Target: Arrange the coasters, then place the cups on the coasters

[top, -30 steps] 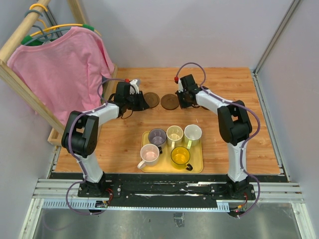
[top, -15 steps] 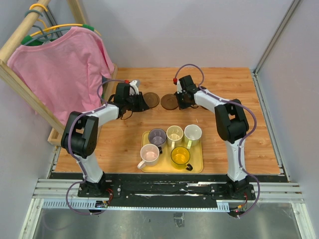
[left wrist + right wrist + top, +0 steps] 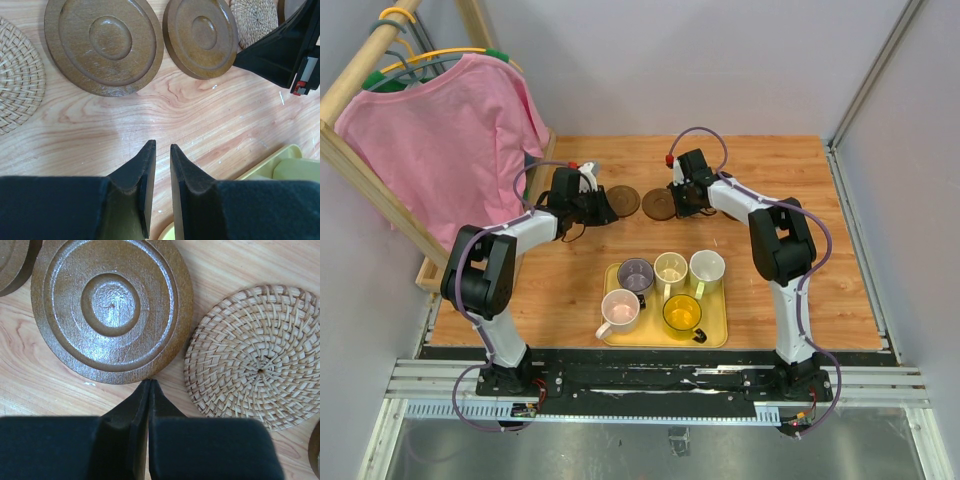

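Observation:
Two dark brown coasters (image 3: 625,200) (image 3: 660,204) lie side by side at the back of the table, between my two grippers. In the left wrist view they appear as a large brown disc (image 3: 104,45) and a smaller one (image 3: 200,36), with woven tan coasters (image 3: 17,82) (image 3: 255,17) on either side. My left gripper (image 3: 162,145) hovers short of them, its jaws a narrow gap apart and empty. My right gripper (image 3: 150,382) is shut, its tip against the rim of a brown coaster (image 3: 112,310), next to a woven one (image 3: 255,357). Several cups stand in the yellow tray (image 3: 715,335): purple-grey (image 3: 636,273), cream (image 3: 671,268), whitish (image 3: 707,268), pink (image 3: 621,308), yellow (image 3: 682,313).
A pink shirt (image 3: 440,140) hangs on a wooden rack (image 3: 430,270) along the left edge of the table. Grey walls and a metal frame (image 3: 855,230) bound the right side. The tray sits near the front, between the two arm bases.
My right gripper has edged a little to the left against the brown coaster's rim. The left arm and the cups have not moved.

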Tool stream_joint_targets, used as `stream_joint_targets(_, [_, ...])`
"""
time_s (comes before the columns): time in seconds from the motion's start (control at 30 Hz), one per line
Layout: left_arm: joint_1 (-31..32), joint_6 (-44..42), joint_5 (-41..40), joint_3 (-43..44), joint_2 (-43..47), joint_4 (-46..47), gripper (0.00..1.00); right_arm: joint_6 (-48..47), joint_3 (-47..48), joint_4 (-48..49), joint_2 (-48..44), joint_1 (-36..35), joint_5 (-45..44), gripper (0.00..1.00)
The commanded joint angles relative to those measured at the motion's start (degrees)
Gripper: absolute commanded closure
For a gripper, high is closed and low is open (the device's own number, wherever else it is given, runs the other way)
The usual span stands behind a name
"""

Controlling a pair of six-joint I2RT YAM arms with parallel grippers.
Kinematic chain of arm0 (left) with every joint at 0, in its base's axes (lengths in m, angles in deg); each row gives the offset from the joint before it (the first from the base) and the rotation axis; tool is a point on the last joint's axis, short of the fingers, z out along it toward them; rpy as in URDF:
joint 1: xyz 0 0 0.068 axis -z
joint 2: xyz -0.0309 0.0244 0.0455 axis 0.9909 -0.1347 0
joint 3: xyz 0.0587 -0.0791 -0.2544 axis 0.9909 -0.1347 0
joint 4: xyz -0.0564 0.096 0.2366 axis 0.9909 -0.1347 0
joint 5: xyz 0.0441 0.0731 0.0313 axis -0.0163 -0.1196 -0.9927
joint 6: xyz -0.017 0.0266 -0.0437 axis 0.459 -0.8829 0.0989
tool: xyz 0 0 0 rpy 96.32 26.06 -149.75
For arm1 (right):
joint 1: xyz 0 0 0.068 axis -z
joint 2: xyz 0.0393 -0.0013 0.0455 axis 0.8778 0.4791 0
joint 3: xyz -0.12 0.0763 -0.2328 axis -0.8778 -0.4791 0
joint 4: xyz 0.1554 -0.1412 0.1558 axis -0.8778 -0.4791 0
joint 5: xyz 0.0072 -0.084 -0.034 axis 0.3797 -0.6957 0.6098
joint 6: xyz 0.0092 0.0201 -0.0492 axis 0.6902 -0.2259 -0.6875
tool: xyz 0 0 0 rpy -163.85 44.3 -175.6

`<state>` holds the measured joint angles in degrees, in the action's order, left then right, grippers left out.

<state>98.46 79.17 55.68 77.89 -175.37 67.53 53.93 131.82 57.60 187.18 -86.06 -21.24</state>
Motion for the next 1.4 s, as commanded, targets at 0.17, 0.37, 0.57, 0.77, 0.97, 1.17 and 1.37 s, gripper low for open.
stream_joint_targets(0.17, [0.0, 0.0, 0.4, -0.2, 1.7, 1.0, 0.77, 0.1, 1.2, -1.8, 1.5, 0.3, -0.2, 0.99])
stream_joint_targets(0.37, [-0.1, -0.4, 0.0, -0.1, 3.3, 0.9, 0.77, -0.6, -0.6, -1.7, -1.8, 0.3, -0.8, 0.99])
stream_joint_targets(0.57, [-0.1, -0.4, 0.2, -0.4, 5.4, 0.9, 0.77, -0.9, -0.4, -2.5, -5.2, 0.3, -0.8, 0.99])
stream_joint_targets(0.77, [-0.1, -1.6, -0.5, -1.4, 8.5, 1.0, 0.77, -1.8, -1.5, -2.4, -10.2, 0.4, -3.6, 0.97])
stream_joint_targets(0.97, [-0.1, -3.0, -4.7, -3.3, 12.5, 2.4, 0.77, -1.4, -4.1, -0.2, -15.0, 2.5, -5.3, 0.95])
stream_joint_targets(1.17, [-0.7, -5.4, -11.3, -1.6, 14.8, 2.7, 0.77, 0.8, -8.5, 3.8, -19.1, 8.9, -3.7, 0.96])
stream_joint_targets(1.37, [-3.4, -5.5, -13.8, -3.1, 15.3, 5.3, 0.75, 1.6, -14.7, 9.6, -24.4, 15.0, -4.4, 0.95])
